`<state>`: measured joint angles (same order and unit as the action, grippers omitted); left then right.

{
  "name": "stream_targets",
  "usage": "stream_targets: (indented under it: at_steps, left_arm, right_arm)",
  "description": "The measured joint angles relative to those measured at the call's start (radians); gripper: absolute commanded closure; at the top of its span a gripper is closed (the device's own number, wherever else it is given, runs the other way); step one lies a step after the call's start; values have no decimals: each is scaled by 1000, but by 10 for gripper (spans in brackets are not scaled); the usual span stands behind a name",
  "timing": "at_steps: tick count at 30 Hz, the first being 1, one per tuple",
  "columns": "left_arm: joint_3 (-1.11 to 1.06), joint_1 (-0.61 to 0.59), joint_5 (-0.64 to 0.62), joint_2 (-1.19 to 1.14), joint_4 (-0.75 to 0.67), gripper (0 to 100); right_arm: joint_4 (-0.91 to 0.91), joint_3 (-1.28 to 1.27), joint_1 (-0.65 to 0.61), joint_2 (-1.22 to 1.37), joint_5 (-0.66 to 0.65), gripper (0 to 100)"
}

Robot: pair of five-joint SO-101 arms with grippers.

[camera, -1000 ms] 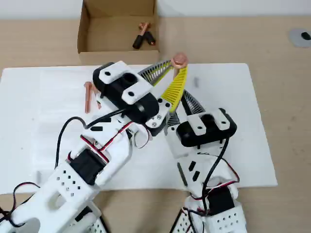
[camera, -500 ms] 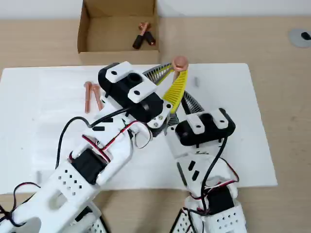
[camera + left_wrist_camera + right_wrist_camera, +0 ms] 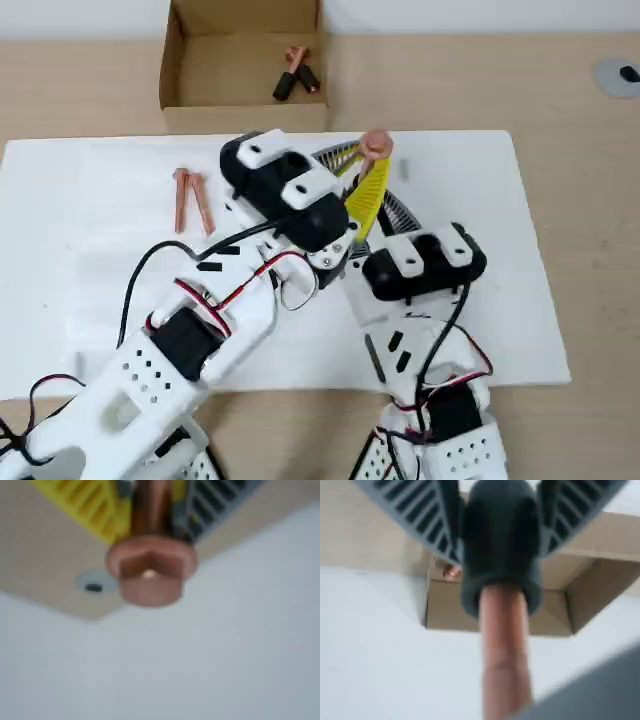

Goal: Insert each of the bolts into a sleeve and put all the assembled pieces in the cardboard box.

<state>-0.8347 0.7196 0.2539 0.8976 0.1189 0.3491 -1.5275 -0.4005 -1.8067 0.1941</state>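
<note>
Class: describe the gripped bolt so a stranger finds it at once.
Find the cardboard box at the far edge of the table, then the white mat before it. Near the mat's far edge, one copper bolt sits in a yellow-fingered claw; the other two bolts lie loose at left.

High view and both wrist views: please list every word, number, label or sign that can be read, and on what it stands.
No readable text in any view.
Cardboard box: walls plain, no print visible.
Small grey mark on the white mat: too small to tell whether it is print.
Bolt head: no marking legible.
</note>
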Motion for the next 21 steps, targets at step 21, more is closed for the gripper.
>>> stream_targets:
  at_steps: [21]
  left_arm:
    - [-2, 9, 3, 0, 147, 947]
  right_arm:
    - [0, 3, 0, 0, -2, 989]
